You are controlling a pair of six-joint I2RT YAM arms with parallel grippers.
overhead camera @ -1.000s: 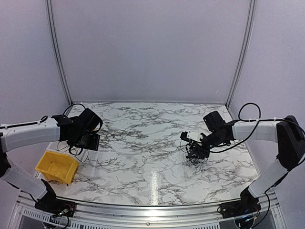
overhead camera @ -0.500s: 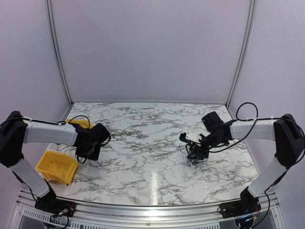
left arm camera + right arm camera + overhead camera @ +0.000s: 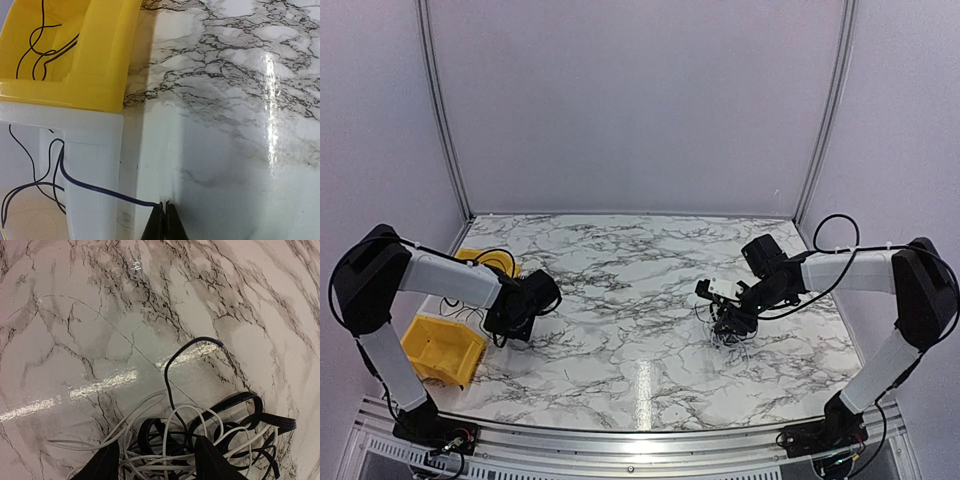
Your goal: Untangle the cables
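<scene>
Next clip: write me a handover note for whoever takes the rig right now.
Left hand: shut, apparently pinching a thin dark cable beside the yellow bin.
Right hand: open, fingers astride the black-and-white cable clump on the marble table.
Done: one black cable lies looped in the bin.
Left: the clump is knotted; its strands need pulling apart one by one.

Tabletop [image 3: 620,290] glossy, reflective marble-look; bin [image 3: 100,50] smooth yellow plastic; cables [image 3: 165,437] smooth-sheathed, black and white.
</scene>
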